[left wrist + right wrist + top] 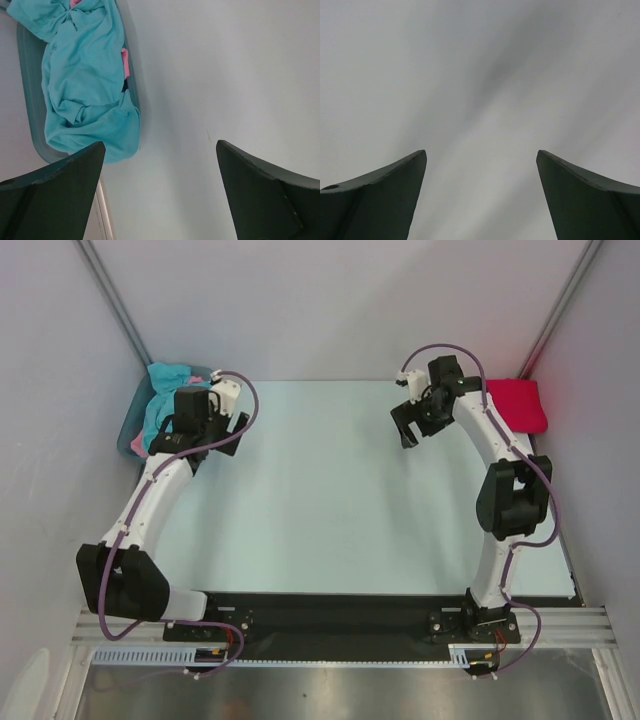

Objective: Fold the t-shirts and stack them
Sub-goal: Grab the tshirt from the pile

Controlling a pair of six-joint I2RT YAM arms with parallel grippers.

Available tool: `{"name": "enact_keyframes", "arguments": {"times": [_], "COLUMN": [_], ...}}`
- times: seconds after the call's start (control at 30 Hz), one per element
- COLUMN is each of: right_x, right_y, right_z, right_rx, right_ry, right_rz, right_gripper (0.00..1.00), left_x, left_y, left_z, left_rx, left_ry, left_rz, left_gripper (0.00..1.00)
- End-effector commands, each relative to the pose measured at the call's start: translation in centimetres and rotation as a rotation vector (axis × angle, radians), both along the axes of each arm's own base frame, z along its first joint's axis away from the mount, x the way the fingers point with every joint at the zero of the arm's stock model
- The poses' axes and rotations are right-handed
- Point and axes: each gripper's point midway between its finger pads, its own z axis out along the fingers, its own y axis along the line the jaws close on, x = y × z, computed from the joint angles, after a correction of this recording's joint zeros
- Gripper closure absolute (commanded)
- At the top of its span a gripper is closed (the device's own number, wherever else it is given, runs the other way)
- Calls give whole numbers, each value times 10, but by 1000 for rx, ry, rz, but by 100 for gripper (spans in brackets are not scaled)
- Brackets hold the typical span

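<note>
Well, my left gripper [160, 150] is wide open and holds nothing. My right gripper [481, 155] is wide open too, and it holds nothing.

The teal t-shirt [85, 85] lies all bunched up in the bin [30, 115] at the far left corner of the table [320, 500]. Its long way runs along the bin, from the far corner toward my side. One end of it hangs over the bin's near rim. A bit of the pink t-shirt [125, 62] peeks out from under the teal one, on the side that faces the table. My left gripper hangs just beside the bin, above the bare table, and it touches no cloth.

The red t-shirt [520, 403] lies in the far right corner, close to the wall. It looks flat and maybe folded, but my right arm hides part of it, so I cannot be sure. Its long way seems to run along the right wall. My right gripper hangs near it, over the table, and is apart from it.

Between my two arms the table is pale blue-green, smooth and flat. Plain pale walls [320, 310] stand at the left, the right and the back, so the shirts sit right at the edges.
</note>
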Motion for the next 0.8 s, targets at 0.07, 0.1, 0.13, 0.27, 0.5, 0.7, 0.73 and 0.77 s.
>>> {"name": "enact_keyframes", "arguments": {"times": [0.07, 0.1, 0.13, 0.27, 0.5, 0.7, 0.73, 0.77], "right_x": [15, 21, 29, 47, 59, 67, 67, 68], "right_y": [-13, -15, -18, -30, -39, -44, -41, -42], "right_z": [24, 26, 31, 42, 43, 33, 33, 35], "right_rx": [-65, -84, -102, -229, -340, -302, -263, -249], "right_ry": [-75, -98, -133, -220, -252, -185, -183, -189], "right_rz": [-60, -70, -77, -43, 22, -47, -58, -68], "right_gripper": [0, 0, 0, 0, 0, 0, 0, 0], "left_x": [4, 7, 10, 16, 55, 98, 109, 113], "left_y": [32, 38, 45, 84, 76, 73, 68, 70], "left_z": [36, 36, 38, 52, 65, 25, 45, 39], "left_rx": [103, 205, 280, 606, 460, 226, 157, 110], "left_ry": [-98, -108, -116, -130, -202, -6, -35, -2], "left_rz": [137, 93, 80, 144, 152, 191, 178, 191], "left_gripper": [0, 0, 0, 0, 0, 0, 0, 0]}}
